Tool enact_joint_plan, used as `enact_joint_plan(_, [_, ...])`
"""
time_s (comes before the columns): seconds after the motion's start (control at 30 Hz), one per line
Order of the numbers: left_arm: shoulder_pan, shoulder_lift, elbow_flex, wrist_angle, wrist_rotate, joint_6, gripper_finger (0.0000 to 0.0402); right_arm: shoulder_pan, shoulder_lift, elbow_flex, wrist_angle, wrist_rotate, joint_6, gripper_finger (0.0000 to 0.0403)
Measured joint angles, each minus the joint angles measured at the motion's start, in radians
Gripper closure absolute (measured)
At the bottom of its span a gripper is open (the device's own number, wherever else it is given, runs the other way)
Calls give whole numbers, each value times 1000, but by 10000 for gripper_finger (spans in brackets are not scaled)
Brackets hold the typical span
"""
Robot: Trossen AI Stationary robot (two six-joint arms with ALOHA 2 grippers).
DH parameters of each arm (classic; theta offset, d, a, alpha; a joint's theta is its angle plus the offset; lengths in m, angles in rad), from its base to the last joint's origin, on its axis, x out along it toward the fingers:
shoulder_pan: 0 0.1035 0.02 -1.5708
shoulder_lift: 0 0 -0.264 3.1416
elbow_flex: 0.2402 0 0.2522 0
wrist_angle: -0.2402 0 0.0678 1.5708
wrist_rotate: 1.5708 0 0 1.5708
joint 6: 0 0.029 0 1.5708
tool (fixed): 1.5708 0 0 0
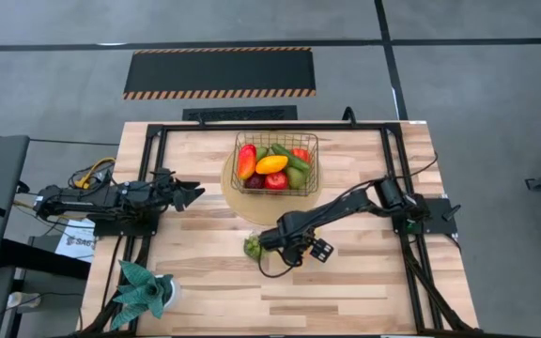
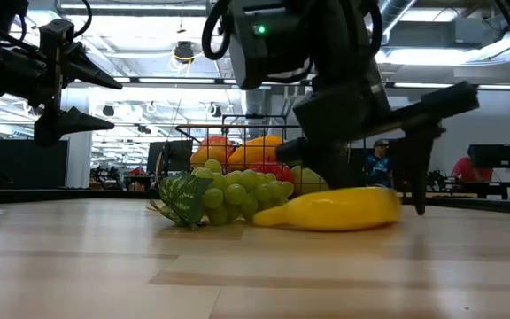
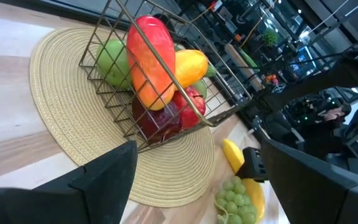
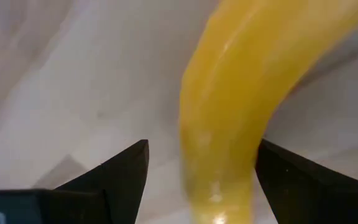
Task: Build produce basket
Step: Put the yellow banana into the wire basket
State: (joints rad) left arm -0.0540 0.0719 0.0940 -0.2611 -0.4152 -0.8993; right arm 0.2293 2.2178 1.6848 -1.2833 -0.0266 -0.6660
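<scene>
My high view looks straight down on the whole table (image 1: 205,282), both arms in frame. My low view sits at table-top height, facing level across the wood into the room; the banana (image 2: 335,210) and grapes (image 2: 237,195) lie close before it. My left wrist view looks out at the basket (image 3: 160,93) on its mat (image 3: 61,118), and shares banana and grapes with the low view. My right wrist view sits very near the banana (image 4: 241,93).
</scene>
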Motion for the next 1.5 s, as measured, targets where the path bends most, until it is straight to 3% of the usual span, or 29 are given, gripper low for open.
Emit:
enact_joint_plan(0.2, [0, 0, 0, 0, 0, 1, 74, 24, -11, -18, 94, -6, 98, 104])
enact_joint_plan(0.3, [0, 0, 0, 0, 0, 1, 74, 32, -11, -18, 118, -7, 151, 124])
enact_joint_plan(0.63, [0, 0, 0, 0, 0, 0, 74, 44, -14, -14, 111, -104, 285, 291])
enact_joint_plan(0.8, [0, 0, 0, 0, 0, 0, 74, 47, -71, -12, 118, -211, 351, 291])
enact_joint_plan(0.93, [0, 0, 0, 0, 1, 0, 74, 43, -175, -10, 118, -215, 414, 265])
enact_joint_plan(1.1, [0, 0, 0, 0, 1, 0, 74, 3, -340, -10, 176, -122, 508, 234])
enact_joint_plan(1.33, [0, 0, 0, 0, 1, -2, 74, -132, -525, -10, 364, 186, 466, 256])
enact_joint_plan(1.5, [0, 0, 0, 0, 1, -2, 74, -259, -560, -9, 478, 235, 425, 257])
